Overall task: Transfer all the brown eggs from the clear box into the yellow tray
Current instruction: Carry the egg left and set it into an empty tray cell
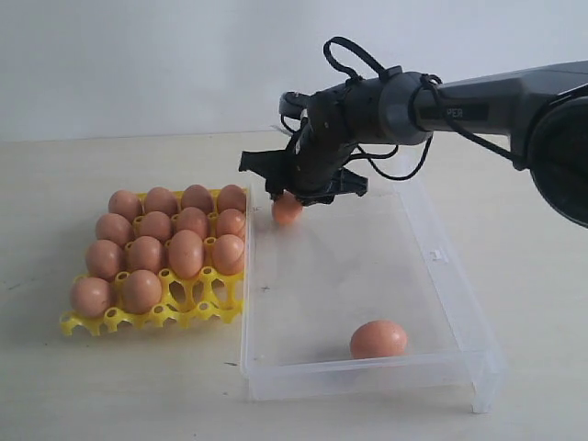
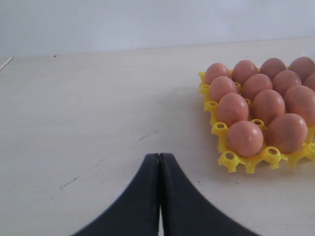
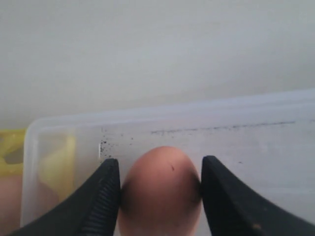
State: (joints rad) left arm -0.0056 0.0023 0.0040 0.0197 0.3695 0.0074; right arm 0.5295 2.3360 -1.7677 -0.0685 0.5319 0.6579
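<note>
I have the right gripper (image 3: 160, 163) closed around 1 egg (image 3: 160, 196) in the box's (image 1: 331, 276) far corner, tray (image 1: 156, 317) side. If the pinch is weak, the egg may slip and crack on lifting.

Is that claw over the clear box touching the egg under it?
Touching. The right wrist view shows the fingers of the right gripper against both sides of the brown egg, no gap.

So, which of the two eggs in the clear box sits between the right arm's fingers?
The far egg, by the yellow tray; the near egg lies alone.
</note>
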